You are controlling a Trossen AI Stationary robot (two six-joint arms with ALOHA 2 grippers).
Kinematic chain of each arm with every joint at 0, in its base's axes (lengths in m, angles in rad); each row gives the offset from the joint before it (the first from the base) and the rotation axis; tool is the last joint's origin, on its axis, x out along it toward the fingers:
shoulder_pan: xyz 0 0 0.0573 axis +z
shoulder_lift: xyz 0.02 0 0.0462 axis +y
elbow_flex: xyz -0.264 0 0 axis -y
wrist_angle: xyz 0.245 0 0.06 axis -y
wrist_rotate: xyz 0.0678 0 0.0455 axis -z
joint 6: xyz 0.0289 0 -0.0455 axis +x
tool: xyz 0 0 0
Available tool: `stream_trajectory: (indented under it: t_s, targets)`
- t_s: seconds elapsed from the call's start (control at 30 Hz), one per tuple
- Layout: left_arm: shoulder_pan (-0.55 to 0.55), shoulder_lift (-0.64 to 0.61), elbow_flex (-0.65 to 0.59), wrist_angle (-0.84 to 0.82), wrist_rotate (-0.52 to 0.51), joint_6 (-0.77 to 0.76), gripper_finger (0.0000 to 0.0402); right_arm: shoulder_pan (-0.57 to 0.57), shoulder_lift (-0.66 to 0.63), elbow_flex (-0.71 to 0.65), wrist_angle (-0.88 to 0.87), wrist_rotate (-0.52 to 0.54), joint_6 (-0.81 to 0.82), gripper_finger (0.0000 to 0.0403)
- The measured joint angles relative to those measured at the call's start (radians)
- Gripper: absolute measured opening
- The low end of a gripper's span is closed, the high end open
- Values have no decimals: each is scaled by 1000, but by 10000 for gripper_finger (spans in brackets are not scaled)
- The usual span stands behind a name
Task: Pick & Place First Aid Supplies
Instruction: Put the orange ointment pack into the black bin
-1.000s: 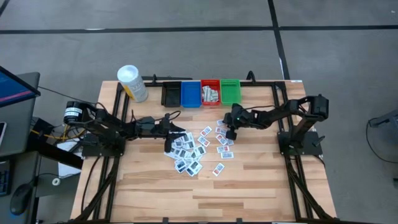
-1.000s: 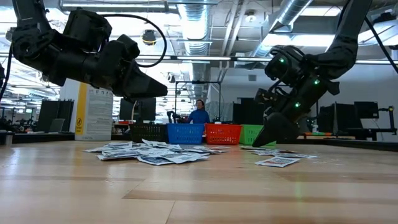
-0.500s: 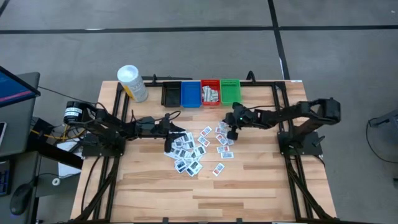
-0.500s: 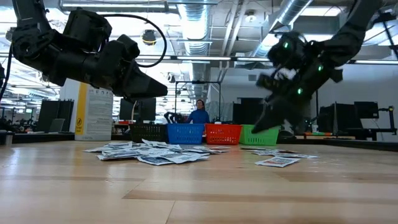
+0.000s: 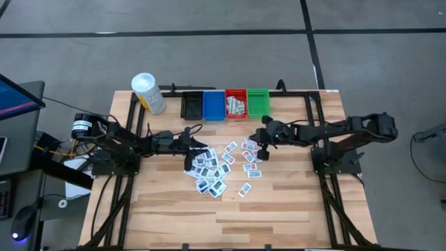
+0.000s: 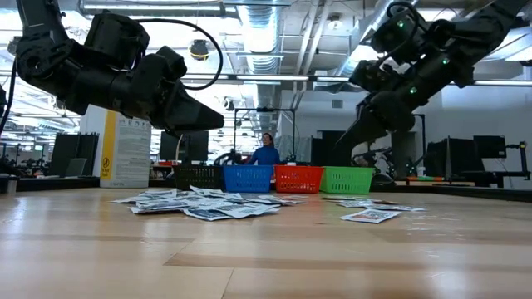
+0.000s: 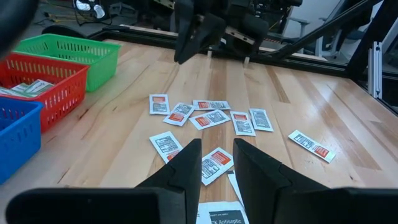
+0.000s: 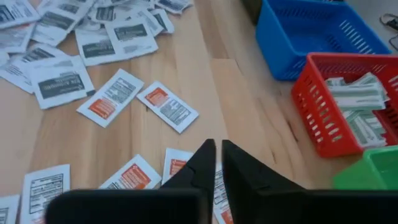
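R gripper [image 6: 353, 137] now raised off table vs 1 s ago, arm stretched flatter; fingers nearly shut, narrow slit, nothing held. L gripper [image 5: 187, 166] unchanged over pile, part open, empty. Packets [image 5: 211, 169] flat mid-table, long axes mixed. More in red bin [image 5: 235, 104].

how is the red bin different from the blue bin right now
The red bin holds several pale packets; the blue bin shows no packets in the part visible. In the high view, the red bin sits between the blue bin and the green bin; the blue sits beside the black bin. Both are small, mesh-walled and similar in size.
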Motion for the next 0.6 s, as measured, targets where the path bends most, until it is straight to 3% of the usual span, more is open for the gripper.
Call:
stream_trajectory:
  t_s: [0.33,0.6]
  targets:
    - [0,0,0,0,0,-1,93,-9,193,2,116,-2,-8,112]
    - [0,0,0,0,0,-1,93,-25,320,2,181,-2,-35,126]
